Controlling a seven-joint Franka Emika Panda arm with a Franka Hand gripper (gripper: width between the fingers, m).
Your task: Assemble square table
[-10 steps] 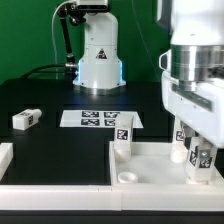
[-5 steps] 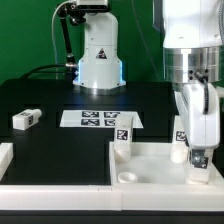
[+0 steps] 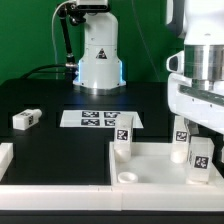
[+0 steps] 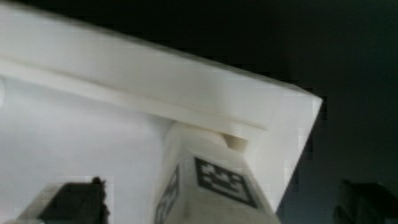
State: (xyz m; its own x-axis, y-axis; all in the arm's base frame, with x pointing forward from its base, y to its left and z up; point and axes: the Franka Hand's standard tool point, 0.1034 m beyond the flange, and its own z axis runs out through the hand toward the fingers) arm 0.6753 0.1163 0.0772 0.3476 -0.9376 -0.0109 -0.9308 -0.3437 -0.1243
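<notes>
Black surface [image 3: 50,95], white robot base [image 3: 100,55] at its far edge, green backdrop behind. Marker board [image 3: 100,119] lies flat mid-surface, in front of the base.

Square table slab [image 3: 150,162] sits at the surface's near edge, toward the exterior view's right, rim up. I count three legs upright on it:
- far-left leg [image 3: 122,140] at the slab's far corner on the exterior view's left, tag toward the camera
- far-right leg [image 3: 181,140] at the far corner on the exterior view's right
- near-right leg [image 3: 200,160] at the near corner on that same side, tag toward the camera

The slab's near corner on the exterior view's left shows a round socket [image 3: 128,178].

Loose leg block [image 3: 25,119] lies on its side near the surface's edge on the exterior view's left, well apart from the slab. White border bar [image 3: 5,153] sits at the surface's near corner on that side.

Fingers [image 4: 71,203] are wide. In the wrist view I see two dark tips spread apart with a tagged leg standing between them, a gap on each side, nothing gripped. In the exterior view the arm's end hangs just above the near-right leg. I can't tell from there whether anything touches.
</notes>
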